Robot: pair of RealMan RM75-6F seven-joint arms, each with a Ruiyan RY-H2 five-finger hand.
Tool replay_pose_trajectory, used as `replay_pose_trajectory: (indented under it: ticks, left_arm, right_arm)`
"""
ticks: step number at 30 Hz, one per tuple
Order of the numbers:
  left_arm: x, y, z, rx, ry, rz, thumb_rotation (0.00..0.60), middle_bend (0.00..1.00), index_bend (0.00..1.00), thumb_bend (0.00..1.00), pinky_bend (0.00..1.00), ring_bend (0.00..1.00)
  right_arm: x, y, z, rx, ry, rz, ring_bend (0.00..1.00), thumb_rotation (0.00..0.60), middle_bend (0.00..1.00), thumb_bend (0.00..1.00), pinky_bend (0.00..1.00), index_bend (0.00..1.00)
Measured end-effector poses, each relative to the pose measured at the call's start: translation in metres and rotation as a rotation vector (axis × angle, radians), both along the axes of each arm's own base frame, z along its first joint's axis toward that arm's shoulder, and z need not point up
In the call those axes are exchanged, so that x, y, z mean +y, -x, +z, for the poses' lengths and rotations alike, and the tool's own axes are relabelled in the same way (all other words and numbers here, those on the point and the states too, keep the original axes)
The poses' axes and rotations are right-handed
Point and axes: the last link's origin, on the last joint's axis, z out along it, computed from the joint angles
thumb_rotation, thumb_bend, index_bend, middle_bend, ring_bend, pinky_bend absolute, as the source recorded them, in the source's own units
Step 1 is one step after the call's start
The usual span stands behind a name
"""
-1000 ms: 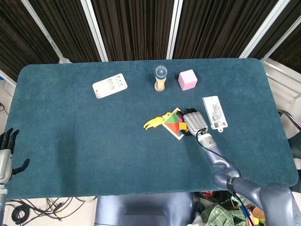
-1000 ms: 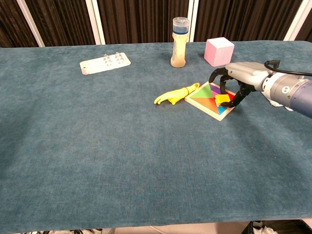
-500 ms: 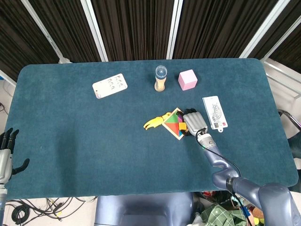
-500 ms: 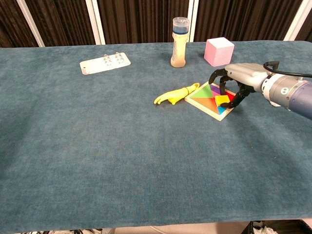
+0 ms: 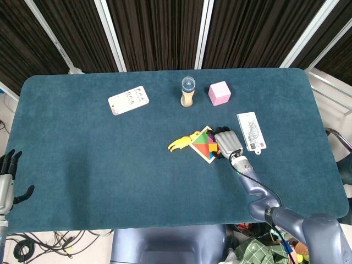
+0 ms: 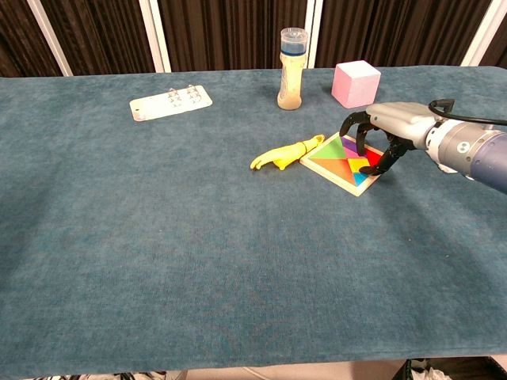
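- You are hovering the right robot hand over the far-right corner of the tangram puzzle, fingers curled down like a claw with their dark tips reaching the coloured pieces; whether any piece is pinched I cannot tell.
- The tangram puzzle is lying flat on the tabletop, turned like a diamond, its pieces looking seated inside the pale wooden frame, so the fitting seems close to finished; lifting the hand clear looks like what is left.
- The pieces are flat, smooth triangles and blocks in green, orange, red, blue and yellow.
- Just left of the puzzle, touching its corner, a soft yellow rubbery toy is lying limp.
- Behind the puzzle are standing a clear bottle of pale contents and a matte pink cube.
- Right of the puzzle a printed card is lying flat; far left of it, a blister pack.
- Your left robot hand is hanging off the tabletop's near-left edge, fingers spread, holding nothing.
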Motion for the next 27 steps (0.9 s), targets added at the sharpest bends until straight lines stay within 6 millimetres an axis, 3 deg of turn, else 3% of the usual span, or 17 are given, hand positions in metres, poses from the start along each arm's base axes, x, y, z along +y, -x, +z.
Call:
replay_pose_trajectory:
  ticks: [5,9,15,18,22,27]
  left_arm:
    - [0.0,0.0,0.0,0.001,0.001,0.001,0.6,0.0,0.0,0.26,0.0,0.0]
    - [0.0,0.0,0.0,-0.001,0.0,0.0,0.6,0.0,0.0,0.26,0.0,0.0]
    - [0.0,0.0,0.0,-0.004,0.003,-0.001,0.6,0.0,0.0,0.26,0.0,0.0]
    - [-0.001,-0.001,0.0,-0.006,0.003,-0.005,0.6,0.0,0.0,0.26,0.0,0.0]
    - [0.0,-0.002,0.0,-0.003,-0.003,-0.013,0.6,0.0,0.0,0.26,0.0,0.0]
    - [-0.001,-0.002,0.0,-0.001,-0.003,-0.017,0.6,0.0,0.0,0.26,0.0,0.0]
  right_arm:
    - [0.0,-0.006,0.007,-0.028,0.02,0.018,0.2,0.6,0.38,0.21,0.17,0.25]
    - [0.0,-0.011,0.02,-0.056,0.044,0.038,0.17,0.6,0.26,0.17,0.17,0.25]
    - [0.014,-0.011,0.058,-0.086,0.077,0.062,0.09,0.6,0.13,0.13,0.17,0.25]
    - [0.031,-0.004,0.087,-0.096,0.11,0.068,0.06,0.6,0.09,0.12,0.17,0.25]
    - [0.068,0.023,0.132,-0.052,0.181,0.057,0.03,0.6,0.06,0.11,0.17,0.23]
    - [0.117,0.061,0.16,0.025,0.238,0.022,0.03,0.6,0.06,0.11,0.17,0.23]
